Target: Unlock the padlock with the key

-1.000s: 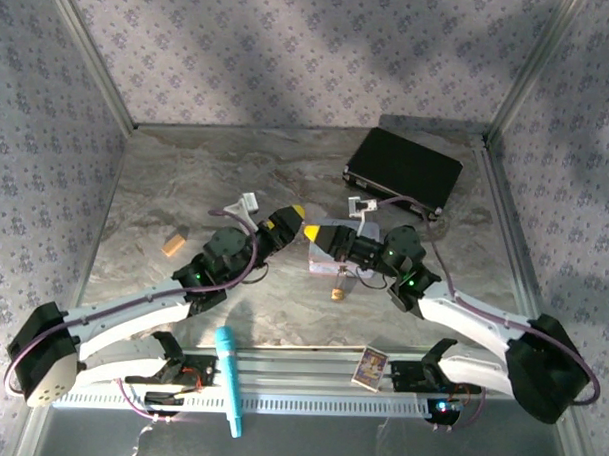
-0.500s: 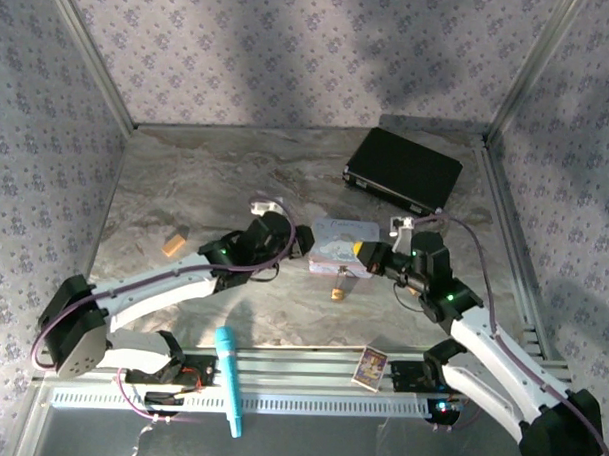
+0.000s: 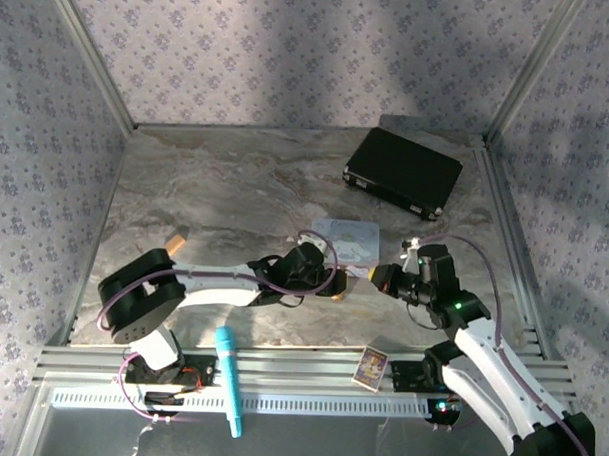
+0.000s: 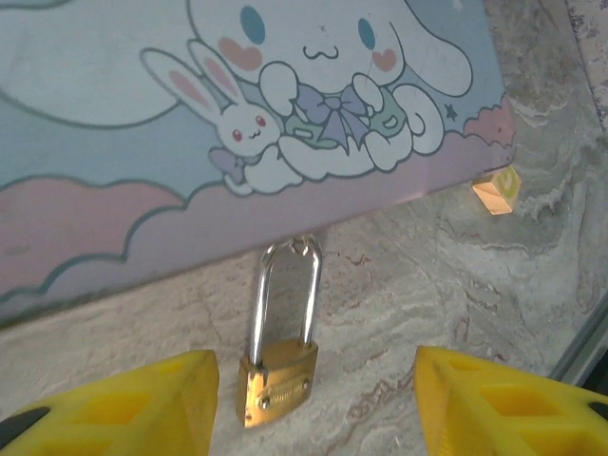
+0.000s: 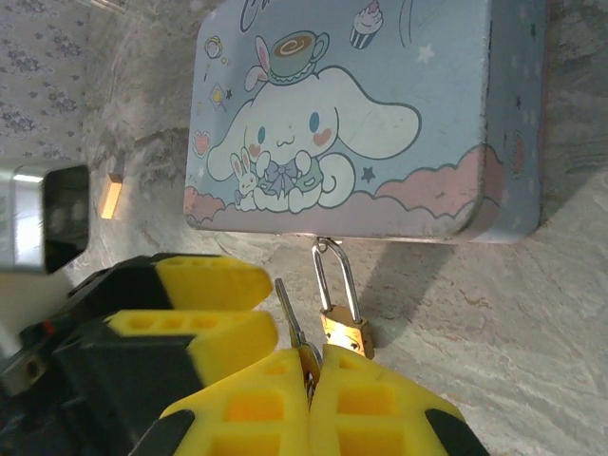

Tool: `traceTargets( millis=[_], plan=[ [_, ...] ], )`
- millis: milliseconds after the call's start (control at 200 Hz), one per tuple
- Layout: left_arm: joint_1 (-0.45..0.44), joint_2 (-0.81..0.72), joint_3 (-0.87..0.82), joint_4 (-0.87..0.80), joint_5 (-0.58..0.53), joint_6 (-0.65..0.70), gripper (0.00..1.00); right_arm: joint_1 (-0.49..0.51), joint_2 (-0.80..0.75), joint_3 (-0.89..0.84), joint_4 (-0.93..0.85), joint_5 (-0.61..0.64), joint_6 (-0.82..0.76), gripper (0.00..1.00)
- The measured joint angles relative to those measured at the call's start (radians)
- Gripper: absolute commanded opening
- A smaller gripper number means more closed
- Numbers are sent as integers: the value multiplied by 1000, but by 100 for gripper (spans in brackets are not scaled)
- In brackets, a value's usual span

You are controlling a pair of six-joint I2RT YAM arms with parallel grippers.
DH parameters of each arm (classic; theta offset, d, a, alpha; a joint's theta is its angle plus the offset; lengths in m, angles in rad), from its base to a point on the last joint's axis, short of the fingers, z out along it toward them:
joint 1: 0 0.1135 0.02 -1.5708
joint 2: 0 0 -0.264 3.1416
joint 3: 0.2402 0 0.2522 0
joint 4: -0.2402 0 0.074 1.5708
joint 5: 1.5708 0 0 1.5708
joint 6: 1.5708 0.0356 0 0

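Lab robot-test booth: floral wallpaper panel walls (image 3: 290, 57), aluminium corner posts (image 3: 90, 55), marble-print tabletop (image 3: 226, 175), slotted aluminium rail (image 3: 290, 366) at near edge

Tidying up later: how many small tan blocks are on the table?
2. The left block lies alone, far left; the right block sits just off the tin's right corner. More may be hidden.

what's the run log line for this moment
left gripper: jaws open short of padlock | right gripper: shut on key | padlock: shackle closed, at tin edge
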Motion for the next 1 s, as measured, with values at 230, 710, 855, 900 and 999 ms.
traceTargets(
  millis=[230,710,855,900,999],
  plan=[
    [1,98,5,95,20,17,57,-15,-48,-1,-34,-26,-12,0],
    [-26,195,42,145,-20,6,37,-28,-53,-23,-50,-44,-11,0],
    [-31,204,42,145,-44,-21,26,-28,-51,-47,-45,-48,-10,0],
    [-31,204,43,145,-55,-35,24,-28,-51,-50,-42,-50,-10,0],
    [-31,204,43,152,-71,-71,15,-28,-51,-53,-35,-52,-8,0]
  ],
)
